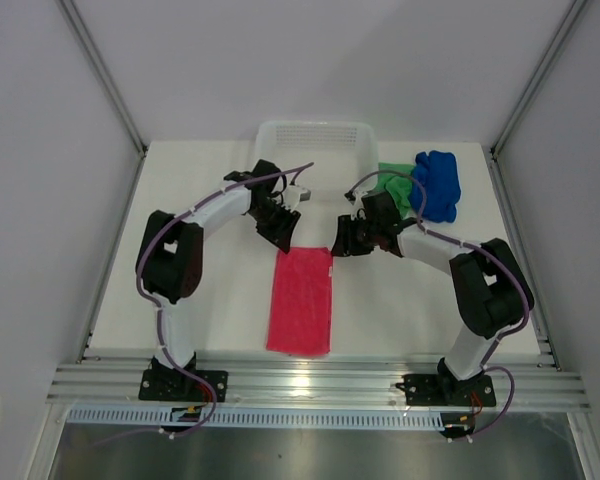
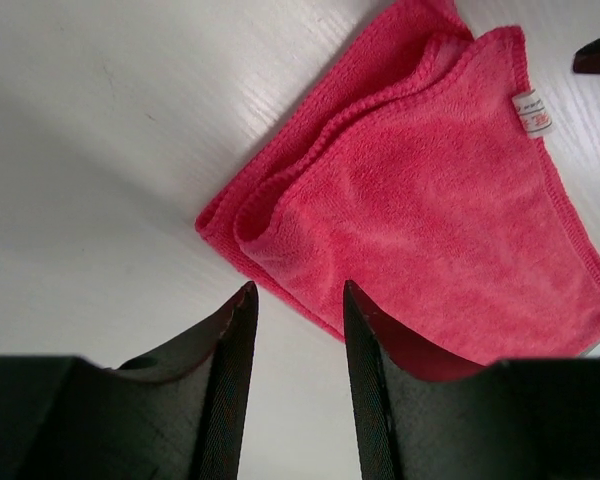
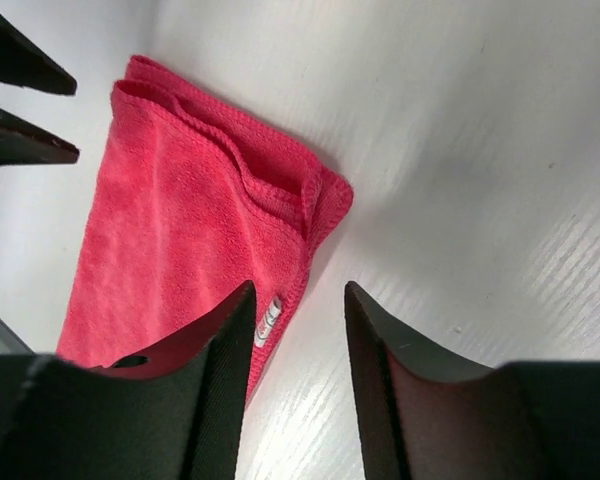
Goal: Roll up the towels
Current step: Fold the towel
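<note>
1. The pink towel (image 1: 301, 300) lies flat on the white surface (image 1: 210, 300), folded into a long strip running away from the arm bases.
2. The wrist views show layered folds at the pink towel's far end (image 2: 430, 220), and a small white tag (image 3: 270, 320) on the edge near its far right corner.
3. The left hand (image 1: 283, 232) sits at the pink towel's far left corner. Its fingers (image 2: 235, 350) are parted with nothing between them.
4. The right hand (image 1: 342, 240) sits just beside the pink towel's far right corner, likewise spread and empty (image 3: 298, 290).
5. Whether either hand touches the cloth is hard to tell.
6. The green towel (image 1: 395, 175) and the blue towel (image 1: 438, 185) lie bunched together, beyond and to the right of the pink towel.
7. A white mesh basket (image 1: 270, 130) stands straight beyond the pink towel at the surface's far edge.
</note>
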Robot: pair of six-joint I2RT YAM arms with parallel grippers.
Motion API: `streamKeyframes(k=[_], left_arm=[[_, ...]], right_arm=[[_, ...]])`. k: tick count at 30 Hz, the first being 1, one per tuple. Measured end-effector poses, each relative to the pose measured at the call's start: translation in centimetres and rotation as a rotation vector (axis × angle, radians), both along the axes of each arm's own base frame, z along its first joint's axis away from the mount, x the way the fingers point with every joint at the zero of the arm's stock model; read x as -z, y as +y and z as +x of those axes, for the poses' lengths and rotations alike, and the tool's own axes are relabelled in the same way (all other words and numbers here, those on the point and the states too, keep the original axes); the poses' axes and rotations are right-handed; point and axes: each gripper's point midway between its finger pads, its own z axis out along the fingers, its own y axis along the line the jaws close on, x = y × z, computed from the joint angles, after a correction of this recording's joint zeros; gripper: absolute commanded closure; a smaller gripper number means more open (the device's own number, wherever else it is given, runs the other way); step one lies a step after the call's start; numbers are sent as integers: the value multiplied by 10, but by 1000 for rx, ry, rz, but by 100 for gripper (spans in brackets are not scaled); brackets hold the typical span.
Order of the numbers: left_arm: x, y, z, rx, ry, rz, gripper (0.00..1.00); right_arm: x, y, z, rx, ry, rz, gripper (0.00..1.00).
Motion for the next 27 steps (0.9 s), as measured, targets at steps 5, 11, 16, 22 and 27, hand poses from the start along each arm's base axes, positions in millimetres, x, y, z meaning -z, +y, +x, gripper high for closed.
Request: streamKeyframes(k=[5,11,16,22,27], left_arm=[[4,-8,8,-19,-10,-32,59],[21,-7,6,-35,11,-22,61],[30,-5,4,-47,28,-8,81],[30,-7,7,-50,18,-16,99],[30,-7,7,-48,17,-15,99]], right_arm=[[19,-3,-12,0,24,-13,57],[40,2,-13,-15,63,-8,59],[40,10,-7,-18,47,30,75],[44,12,-6,-20,60,37,99],[38,13,-1,-20,53,27,100]])
